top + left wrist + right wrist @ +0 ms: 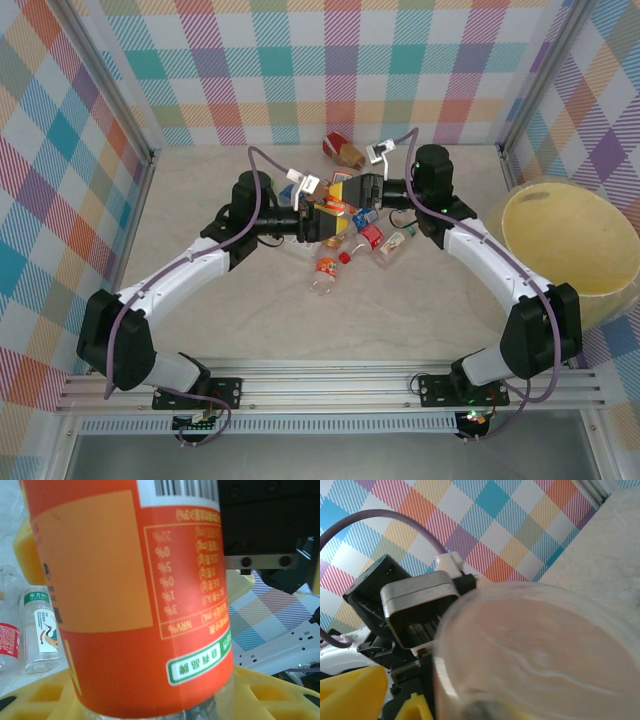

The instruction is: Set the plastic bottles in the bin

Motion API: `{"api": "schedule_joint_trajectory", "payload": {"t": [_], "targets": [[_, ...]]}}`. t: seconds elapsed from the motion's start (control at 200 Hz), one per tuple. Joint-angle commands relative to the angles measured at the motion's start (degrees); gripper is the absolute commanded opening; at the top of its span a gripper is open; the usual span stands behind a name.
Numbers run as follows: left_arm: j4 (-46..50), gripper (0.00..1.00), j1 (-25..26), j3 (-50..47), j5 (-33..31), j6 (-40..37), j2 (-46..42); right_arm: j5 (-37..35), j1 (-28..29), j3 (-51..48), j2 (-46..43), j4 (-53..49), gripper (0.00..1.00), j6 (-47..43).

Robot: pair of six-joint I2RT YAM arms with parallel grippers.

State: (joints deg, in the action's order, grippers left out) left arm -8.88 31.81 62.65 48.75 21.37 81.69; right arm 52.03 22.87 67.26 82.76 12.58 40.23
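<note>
**Orange bottle in the grip, bin a long way off**

Orange bottle (125, 595) sits right up against the left wrist camera. Yellow fingers (30, 555) show on both sides of it, so the left gripper (328, 218) looks to be pinching it. The right gripper (362, 190) is just beside it, over the same heap. A clear bottle (545, 655) is very close to its camera, but I cannot tell if its jaws are squeezing or spread.

The other bottles (345, 258) lie in a heap in the middle of the table (250, 330), a bit toward the far edge. The bin (600, 308) stands at the right edge, well apart from the heap.

I think this is the handover step. Next, the left arm needs to pass the orange bottle to the right gripper. The bin is on the far side of the right arm, so the two arms must not bump.
</note>
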Motion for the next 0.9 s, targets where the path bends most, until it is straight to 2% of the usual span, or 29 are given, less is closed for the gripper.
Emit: {"api": "schedule_joint_trajectory", "payload": {"t": [0.0, 0.095, 0.33, 0.415, 0.475, 0.54, 0.63, 0.76, 0.9], "targets": [[-0.36, 0.44, 0.44, 2.47, 0.73, -0.93, 0.72, 1.47, 0.24, 1.5, -0.78, 2.94, 0.88, 0.33], [-1.22, 0.44, 0.53, 2.47, 1.0, -0.65, 0.91, -1.45, 0.24, 1.56, -0.85, 2.01, 0.73, 1.43], [-0.37, 0.46, 0.53, 2.56, 0.52, -0.76, 1.66, -3.96, 0.26, 0.52, -1.35, 3.8, 0.55, 4.0], [0.14, 0.48, 0.53, 2.17, -0.75, -0.62, 1.51, -4.27, 0.26, 0.25, -1.7, 3.47, 0.52, 3.47], [0.4, 0.54, 0.53, 1.98, -1.64, -0.31, 1.37, -4.99, 0.26, 0.06, -1.99, 2.85, 0.51, 2.95], [0.99, 0.66, 0.53, 1.9, -2.44, -0.23, 1.33, -6.47, 0.2, -0.03, -2.34, 1.37, 0.49, 2.08], [1.67, 0.77, 0.49, 1.86, -2.75, -0.62, 1.1, -11.57, 0.14, 0.68, -2.69, -3.83, 0.46, 1.15], [1.55, 0.99, 0.52, 0.54, -4.69, -0.89, -0.21, -14.46, -0.29, 2.91, -1.99, -10.3, 0.46, -1.43], [1.67, 1.0, 0.53, -1.05, -7.72, -0.64, -1.91, -19.56, -0.37, 4.4, -2.66, -16.8, 0.46, -6.78]]}}
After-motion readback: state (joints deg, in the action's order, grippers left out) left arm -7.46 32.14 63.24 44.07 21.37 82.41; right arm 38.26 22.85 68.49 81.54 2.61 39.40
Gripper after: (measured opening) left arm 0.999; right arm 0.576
